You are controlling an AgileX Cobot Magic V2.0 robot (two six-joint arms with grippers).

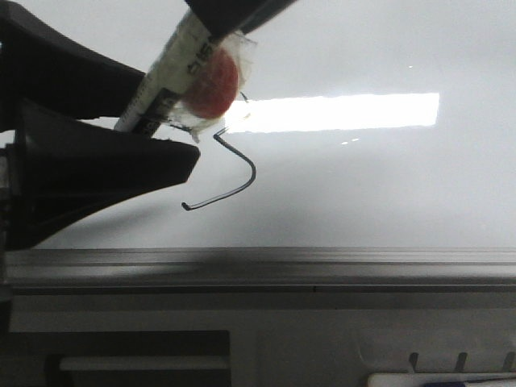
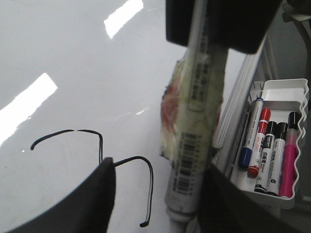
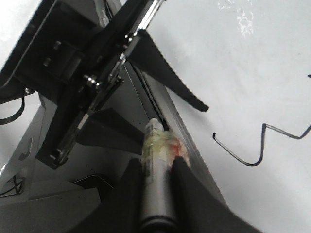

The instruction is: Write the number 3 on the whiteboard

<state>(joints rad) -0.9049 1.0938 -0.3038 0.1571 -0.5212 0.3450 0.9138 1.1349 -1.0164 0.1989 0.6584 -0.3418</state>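
Note:
The number 3 [image 1: 238, 173] is a thin black angular line on the whiteboard [image 1: 363, 185]; it also shows in the left wrist view [image 2: 99, 145] and the right wrist view [image 3: 262, 145]. My right gripper [image 1: 230, 24] reaches in from above, shut on a white marker [image 1: 173, 68] wrapped in tape with a red patch. In its own view the gripper [image 3: 156, 170] clamps the marker barrel [image 3: 155, 145]. My left gripper [image 1: 165, 117] is open, its dark fingers either side of the marker's lower end [image 2: 187, 184]. I cannot tell whether the tip touches the board.
A grey metal rail [image 1: 322, 266] runs along the whiteboard's lower edge. A white tray [image 2: 286, 92] beside the rail holds several markers in blue, red, black and pink. A bright rectangular light reflection [image 1: 347, 111] lies across the board.

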